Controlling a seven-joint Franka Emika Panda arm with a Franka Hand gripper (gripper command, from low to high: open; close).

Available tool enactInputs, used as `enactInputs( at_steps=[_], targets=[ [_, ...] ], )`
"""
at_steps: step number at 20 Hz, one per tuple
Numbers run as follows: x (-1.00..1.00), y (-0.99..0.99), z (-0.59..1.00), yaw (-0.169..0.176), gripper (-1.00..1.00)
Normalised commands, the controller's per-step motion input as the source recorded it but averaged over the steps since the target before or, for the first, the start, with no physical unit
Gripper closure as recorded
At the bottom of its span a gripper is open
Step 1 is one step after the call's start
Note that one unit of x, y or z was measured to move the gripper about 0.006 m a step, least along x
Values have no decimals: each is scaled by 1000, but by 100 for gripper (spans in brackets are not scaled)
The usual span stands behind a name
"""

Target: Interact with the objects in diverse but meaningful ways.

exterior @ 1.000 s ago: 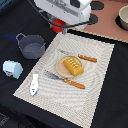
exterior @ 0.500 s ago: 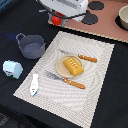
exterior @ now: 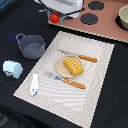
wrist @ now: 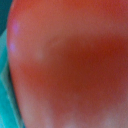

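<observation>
My gripper [exterior: 54, 19] hangs at the far edge of the woven placemat [exterior: 95, 75] in the exterior view, shut on the red tomato [exterior: 53, 18]. The tomato [wrist: 70, 65] fills nearly the whole wrist view, so the fingers are mostly hidden there. The yellow ridged bread loaf [exterior: 73, 65] lies on a small plate at the mat's middle. The dark grey two-handled pot [exterior: 31, 46] stands off the mat on the exterior view's left. The white-and-blue milk carton [exterior: 12, 69] and the small white bottle [exterior: 34, 84] lie nearer the front left.
A knife [exterior: 80, 56] and a fork [exterior: 67, 80] with orange handles flank the bread plate. A toy stove [exterior: 107, 22] with black burners sits at the back right, with a pale bowl [exterior: 122, 17] on it. The table is black.
The gripper with the tomato has moved up in the exterior view, toward the far edge, mostly during the first half second. Everything else has stayed in place.
</observation>
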Motion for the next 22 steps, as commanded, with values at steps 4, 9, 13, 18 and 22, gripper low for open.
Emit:
enactInputs(
  at_steps=[4,9,13,18,22],
  targets=[
    [-346,0,-395,-38,100],
    [-343,0,-461,-33,100],
    [-359,1,-476,-29,100],
    [-355,23,-474,-24,100],
    [-311,45,-404,-20,100]
  ],
)
